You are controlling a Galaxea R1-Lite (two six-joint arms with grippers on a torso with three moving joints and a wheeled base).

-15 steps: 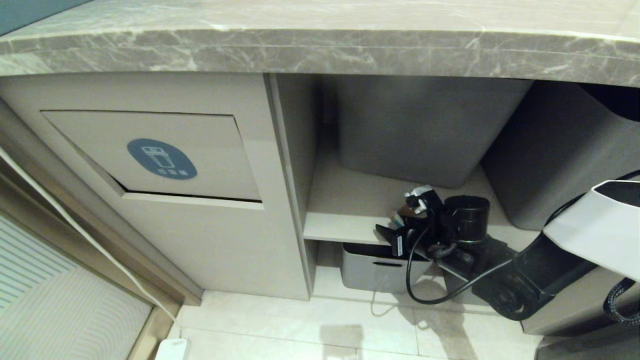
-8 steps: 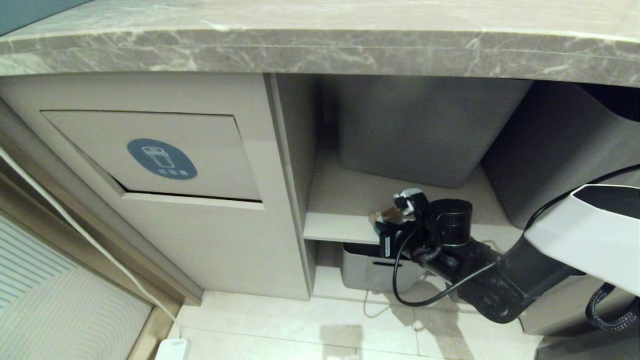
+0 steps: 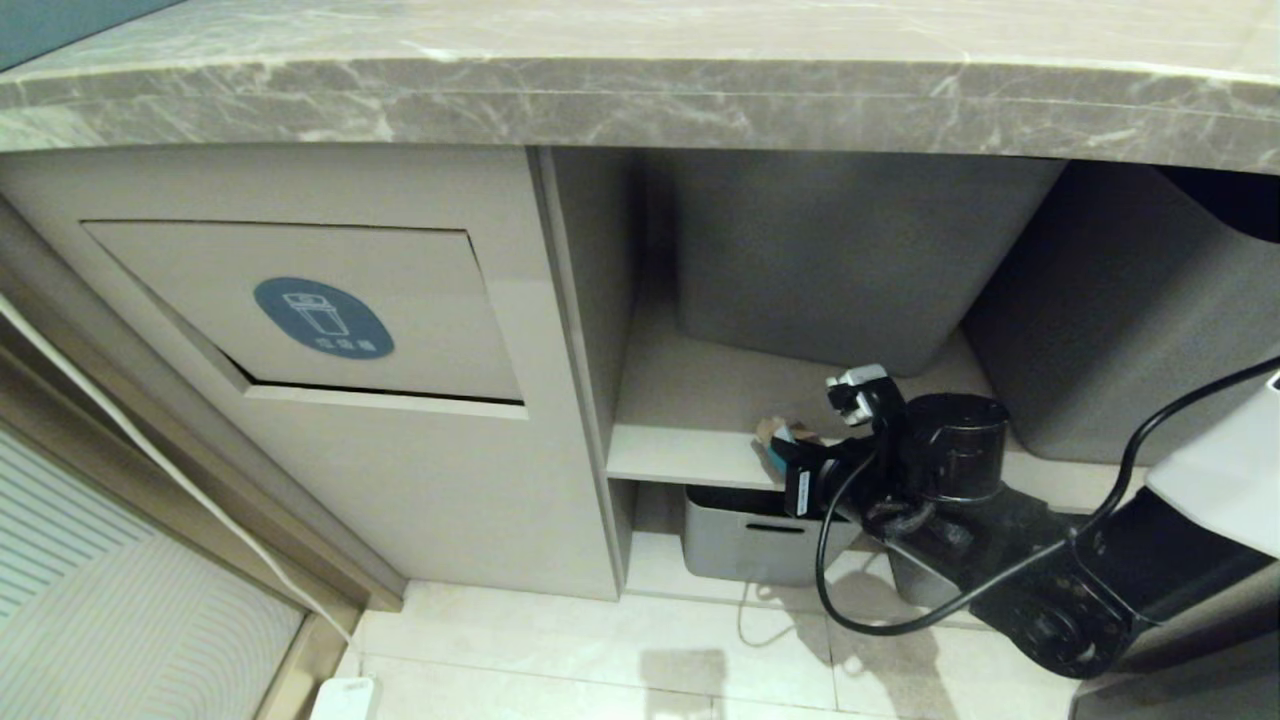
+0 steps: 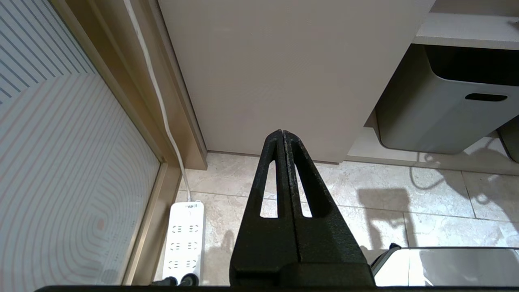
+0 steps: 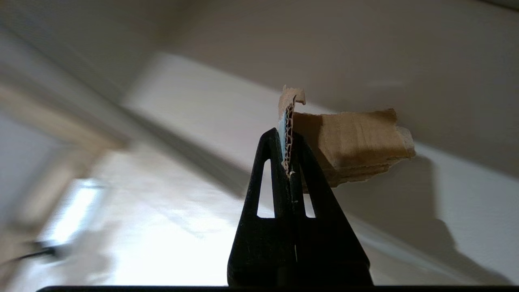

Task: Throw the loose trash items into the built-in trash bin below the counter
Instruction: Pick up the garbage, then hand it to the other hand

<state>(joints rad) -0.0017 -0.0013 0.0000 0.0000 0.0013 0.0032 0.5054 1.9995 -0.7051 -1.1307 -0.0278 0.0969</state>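
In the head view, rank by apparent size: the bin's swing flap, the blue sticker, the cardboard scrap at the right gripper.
1. Swing flap, largest.
2. Blue sticker.
3. Cardboard scrap, smallest; it is partly hidden by the right gripper holding it, so only part of it counts.

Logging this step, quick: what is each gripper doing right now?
Left gripper: shut, empty, parked above the floor.
Right gripper: shut on a cardboard scrap, at the open shelf.
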